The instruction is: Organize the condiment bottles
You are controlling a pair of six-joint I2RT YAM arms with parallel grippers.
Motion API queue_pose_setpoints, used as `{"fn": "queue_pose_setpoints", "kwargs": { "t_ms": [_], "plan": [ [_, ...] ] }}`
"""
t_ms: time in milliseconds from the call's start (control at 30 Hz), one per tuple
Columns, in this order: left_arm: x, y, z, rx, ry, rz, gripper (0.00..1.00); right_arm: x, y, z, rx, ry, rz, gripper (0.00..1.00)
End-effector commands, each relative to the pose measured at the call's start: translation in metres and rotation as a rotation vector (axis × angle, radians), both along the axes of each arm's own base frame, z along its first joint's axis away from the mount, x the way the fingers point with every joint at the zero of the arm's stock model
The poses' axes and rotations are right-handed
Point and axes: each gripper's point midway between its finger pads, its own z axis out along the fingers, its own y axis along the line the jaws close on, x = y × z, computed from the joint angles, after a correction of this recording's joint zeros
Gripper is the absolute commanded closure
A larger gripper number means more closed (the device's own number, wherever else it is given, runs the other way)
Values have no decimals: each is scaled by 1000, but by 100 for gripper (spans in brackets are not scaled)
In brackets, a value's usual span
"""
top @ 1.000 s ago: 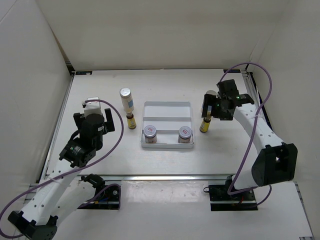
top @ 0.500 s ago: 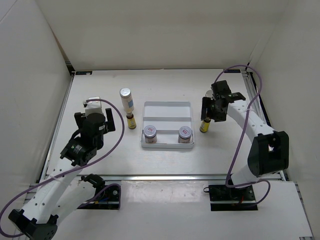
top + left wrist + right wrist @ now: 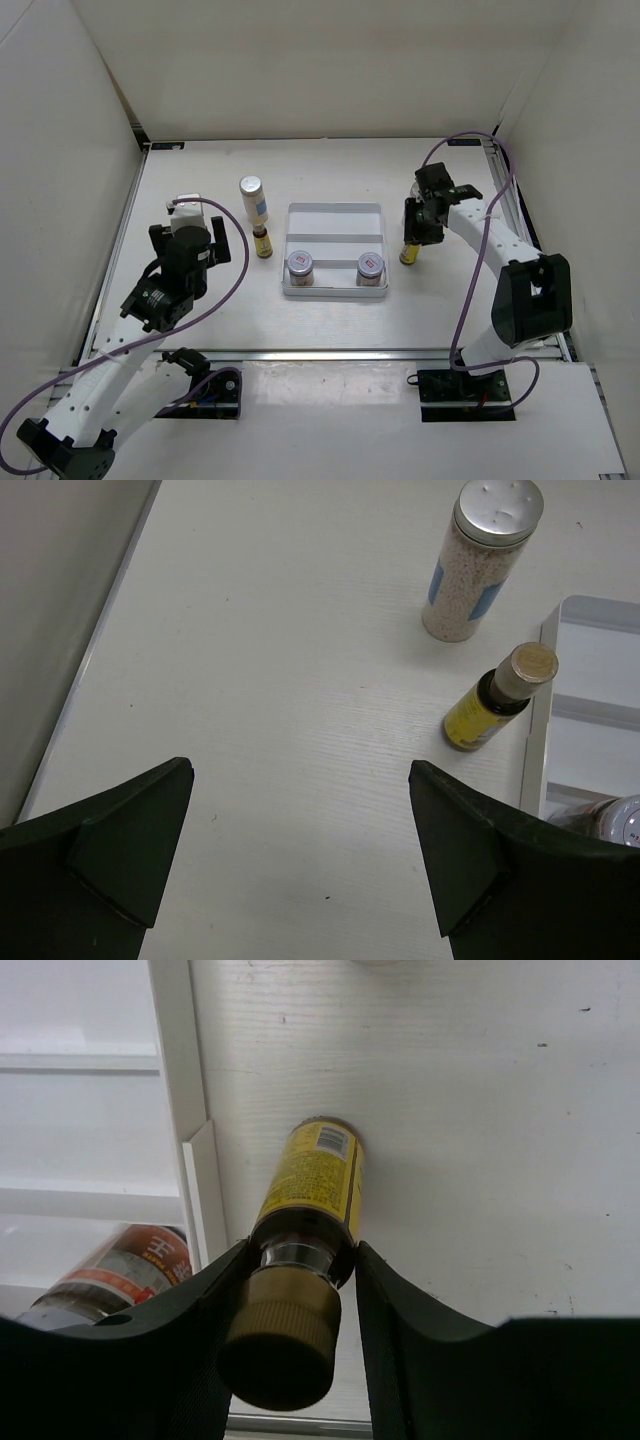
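Condiment bottles are standing around and inside a flat grey tray (image 3: pixel 335 212) in the middle of the white tabletop (image 3: pixel 190 170). Two silver-lidded jars, the left jar (image 3: pixel 300 266) and the right jar (image 3: pixel 371 266), are sitting side by side in the tray's near compartment. Left of the tray, a tall white bottle (image 3: pixel 252 198) with a silver cap and a blue band is standing upright. The left amber bottle (image 3: pixel 263 241) is standing just in front of it, close beside the tray's left rim.

The right claw (image 3: pixel 298 1265) is reaching down just outside the tray's right rim. It is pinching the right amber bottle (image 3: pixel 312 1175) at the neck and shoulder, one finger pressing on each side below the brown cap. That bottle's base appears to be resting on the tabletop, just beside the tray.

The left claw (image 3: pixel 298 770) is hovering spread wide over bare tabletop, left of the white bottle and the left amber bottle, gripping nothing.
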Motion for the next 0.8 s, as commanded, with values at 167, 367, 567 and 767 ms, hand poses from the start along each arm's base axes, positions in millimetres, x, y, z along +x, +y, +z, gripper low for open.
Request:
{"fn": "queue_pose_setpoints", "kwargs": {
  "t_ms": [167, 367, 567, 767],
  "plan": [
    [3, -5, 2, -14, -11, -15, 0, 21, -6, 9, -72, -65, 6, 53],
    [3, -5, 2, -14, -11, -15, 0, 24, -7, 12, -83, -79, 9, 73],
    [3, -5, 2, -14, -11, -15, 0, 23, 3, 50, -92, -161, 32, 86],
    [3, -5, 2, -14, -11, -15, 0, 16, 30, 88, -48, -220, 112, 86]
  ]
}}
